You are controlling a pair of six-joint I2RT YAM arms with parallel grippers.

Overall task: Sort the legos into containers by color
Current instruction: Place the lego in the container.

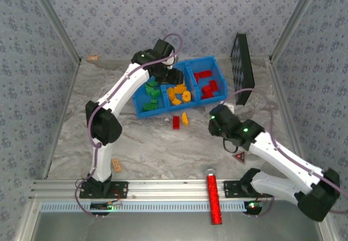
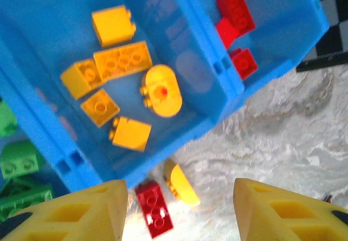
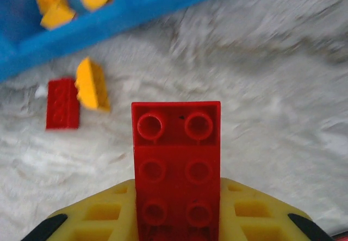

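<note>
Right claw (image 3: 176, 219) is clamped on a red brick (image 3: 176, 159) over the table (image 3: 261, 88) near the front edge of the tray (image 1: 191, 83), left claw (image 2: 182, 214) hangs open above the yellow bricks (image 2: 122, 60), so I'd clear the wall, then drop it among the reds (image 1: 206, 86).

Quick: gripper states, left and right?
Left gripper: open, holding nothing.
Right gripper: closed on a red brick.

No words, brand names or numbers are legible on anything here. The one sign is a small red-bordered triangular warning sticker (image 1: 239, 156) just beside the right arm (image 1: 277, 151). Its inner symbol is too small to make out.
</note>
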